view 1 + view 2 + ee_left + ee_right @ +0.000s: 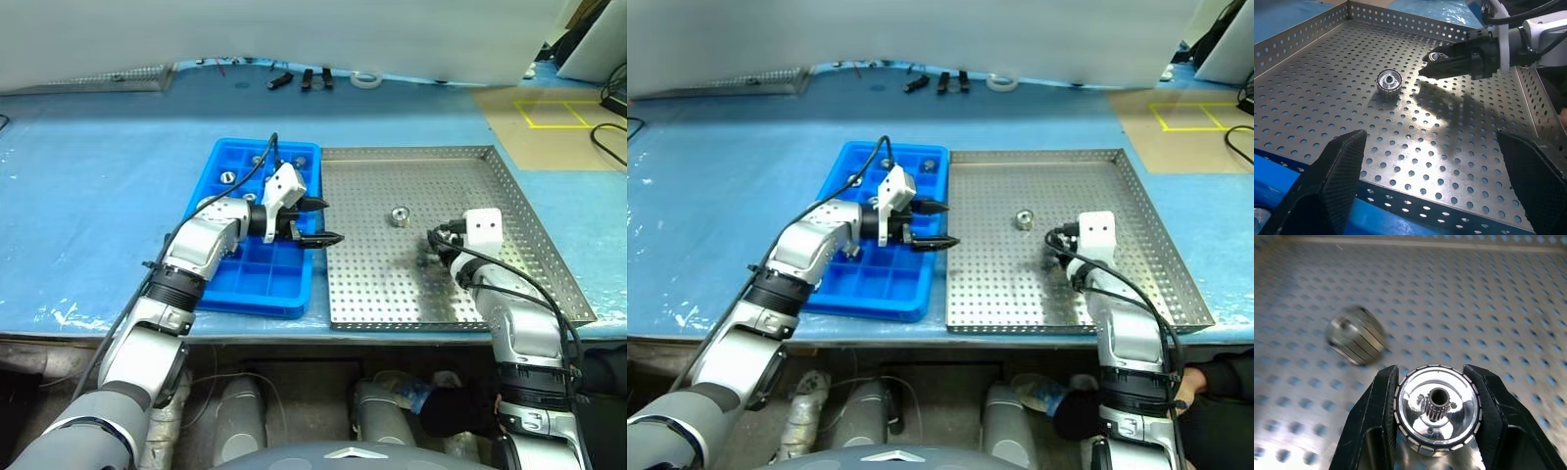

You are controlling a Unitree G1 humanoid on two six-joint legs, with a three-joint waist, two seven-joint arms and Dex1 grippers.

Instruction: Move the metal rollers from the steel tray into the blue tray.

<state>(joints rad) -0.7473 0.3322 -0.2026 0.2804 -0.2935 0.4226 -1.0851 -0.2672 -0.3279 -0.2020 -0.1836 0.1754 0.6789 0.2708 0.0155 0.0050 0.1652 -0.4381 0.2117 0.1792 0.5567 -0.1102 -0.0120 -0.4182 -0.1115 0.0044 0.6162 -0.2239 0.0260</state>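
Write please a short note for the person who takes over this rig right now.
Right gripper: shut on a roller, over the steel tray.
Left gripper: open, empty, at the border between the blue tray and the steel tray.
Done: some rollers already lie in blue tray compartments.
Left: put the held roller into the blue tray, then the one loose roller on the steel tray.

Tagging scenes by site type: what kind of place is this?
Probably a workshop or lab bench for parts sorting: a large perforated square steel tray with small shiny metal rollers, a bright blue compartmented plastic tray, and yellow tape on a tan board at the back right of the table.
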